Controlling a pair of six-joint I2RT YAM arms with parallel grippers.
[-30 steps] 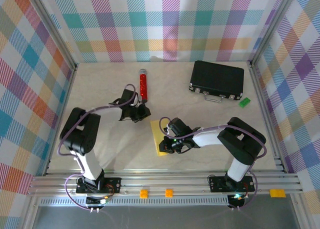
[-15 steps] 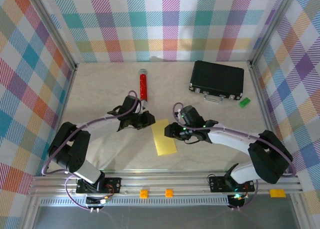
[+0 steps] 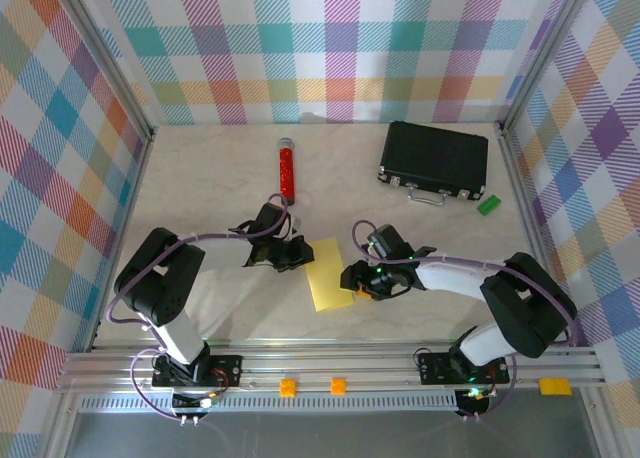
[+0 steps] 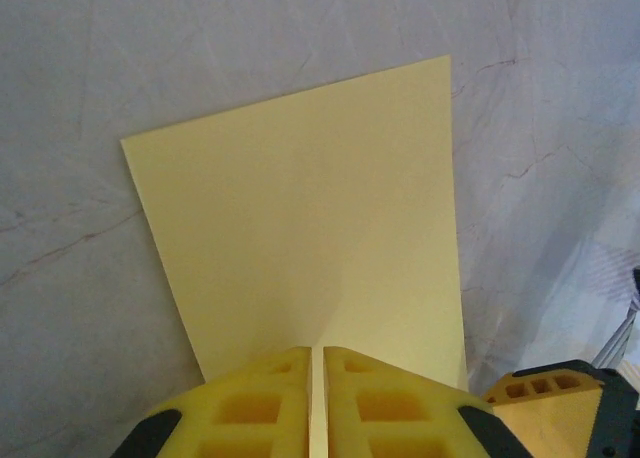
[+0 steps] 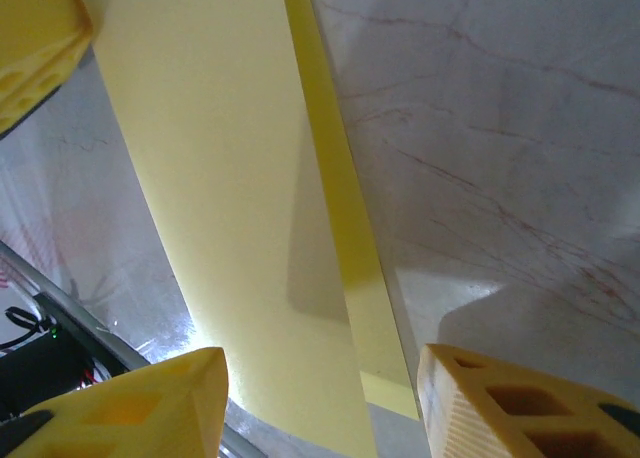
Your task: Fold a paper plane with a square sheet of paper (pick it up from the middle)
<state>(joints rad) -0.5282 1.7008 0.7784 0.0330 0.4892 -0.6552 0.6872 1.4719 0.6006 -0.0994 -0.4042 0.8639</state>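
The square sheet of paper point(image 3: 330, 276) lies on the table as a yellow folded rectangle, with no dart shape to it. My left gripper point(image 3: 297, 255) is at its upper left edge. In the left wrist view the sheet point(image 4: 310, 218) rises into the left gripper point(image 4: 317, 350), whose jaws are shut with a thin pale strip of paper between them. My right gripper point(image 3: 356, 281) is at the sheet's right edge. In the right wrist view it point(image 5: 320, 363) stands open over the sheet point(image 5: 230, 178), whose top layer is lifted off a narrow lower strip point(image 5: 345, 208).
A red cylinder point(image 3: 287, 171) lies behind the left gripper. A black case point(image 3: 434, 158) stands at the back right, with a small green block point(image 3: 488, 204) beside it. Checked walls enclose the table on three sides.
The right gripper has opened, let go of the sheet and come back to its right edge. The left gripper has moved right and nearer, onto the sheet's left edge.
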